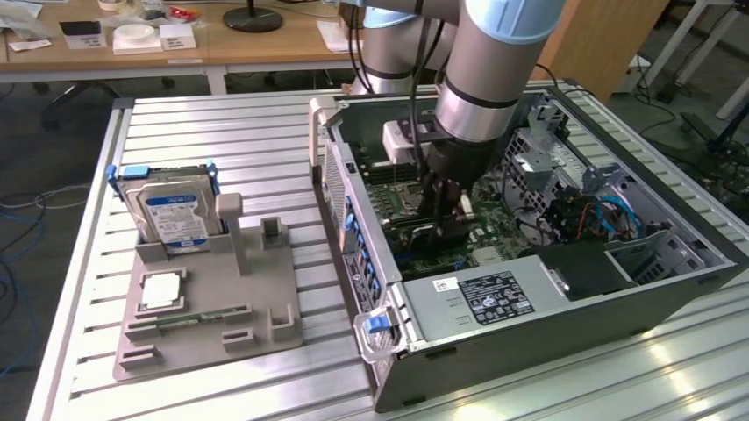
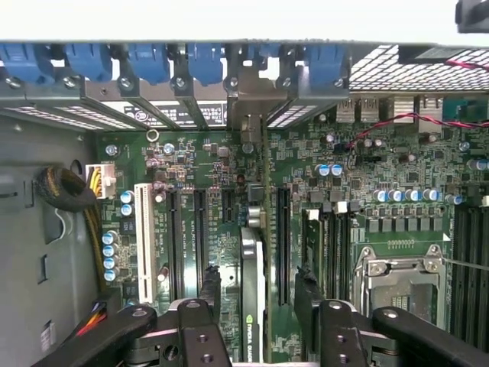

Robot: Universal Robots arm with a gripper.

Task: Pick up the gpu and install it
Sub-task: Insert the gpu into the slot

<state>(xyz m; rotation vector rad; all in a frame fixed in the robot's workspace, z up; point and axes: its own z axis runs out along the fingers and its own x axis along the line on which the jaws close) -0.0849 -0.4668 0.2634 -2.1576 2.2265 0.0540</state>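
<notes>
**Ana:** Where was the big arm (image 1: 497,66)?

**Ben:** It reached down into the open computer case (image 1: 655,289), over the green board (image 2: 221,229).

**Ana:** And the gpu (image 2: 252,306)?

**Ben:** It stood on its edge on the board, in line with a long slot, between the two black fingers (image 2: 200,332). The gripper (image 2: 258,325) was spread wide — its fingers sat on either side of the card, with a gap showing, not squeezing it.

**Ana:** What could have gone wrong?

**Ben:** I think the card might not have been pushed all the way in. Then it could tip or sit crooked. I couldn't tell if it was fully down.

**Ana:** Was there room to move?

**Ben:** Not much. The case wall with blue clips (image 2: 191,61) was at the card's far end, and tall slots (image 2: 283,245) stood just beside the fingers — a sideways bump looked easy. Straight up seemed the open way.
</notes>
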